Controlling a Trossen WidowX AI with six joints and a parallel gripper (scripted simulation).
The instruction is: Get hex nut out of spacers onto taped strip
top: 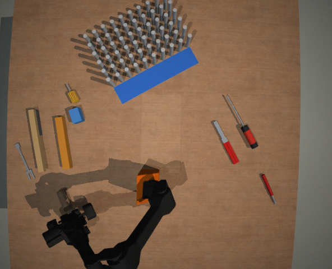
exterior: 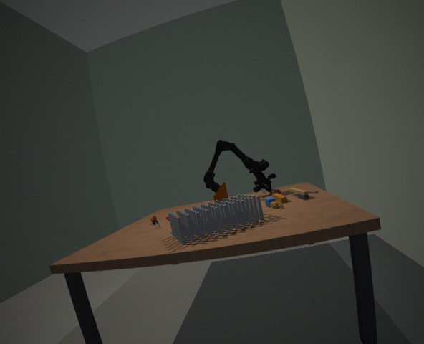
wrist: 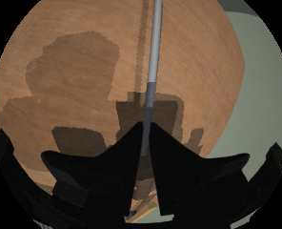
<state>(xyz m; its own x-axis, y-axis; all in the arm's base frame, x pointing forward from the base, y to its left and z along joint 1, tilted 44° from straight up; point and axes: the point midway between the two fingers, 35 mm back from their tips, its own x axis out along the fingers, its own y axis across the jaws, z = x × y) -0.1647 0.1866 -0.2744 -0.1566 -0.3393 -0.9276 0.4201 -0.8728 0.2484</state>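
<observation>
My gripper (top: 70, 214) (exterior: 271, 192) (wrist: 145, 126) is shut on a thin grey rod tool (wrist: 155, 48), dark near the fingers; its far end runs out of the wrist view. The gripper is low over the near left of the table in the top view, well away from the spacers. The metal spacers (top: 144, 62) (exterior: 219, 220) stand in slanted rows at the top of that view. The blue taped strip (top: 156, 75) lies along their front, and no nut shows on it. I cannot make out the nut among the spacers.
At left lie a tan bar (top: 36, 142), an orange bar (top: 63, 143), a blue block (top: 75, 115), a yellow-handled tool (top: 73, 96) and a grey forked tool (top: 24, 159). At right lie a screwdriver (top: 249, 137), a red-handled tool (top: 230, 152) and a red pen-like tool (top: 267, 184). An orange piece (top: 141, 185) is by the arm base.
</observation>
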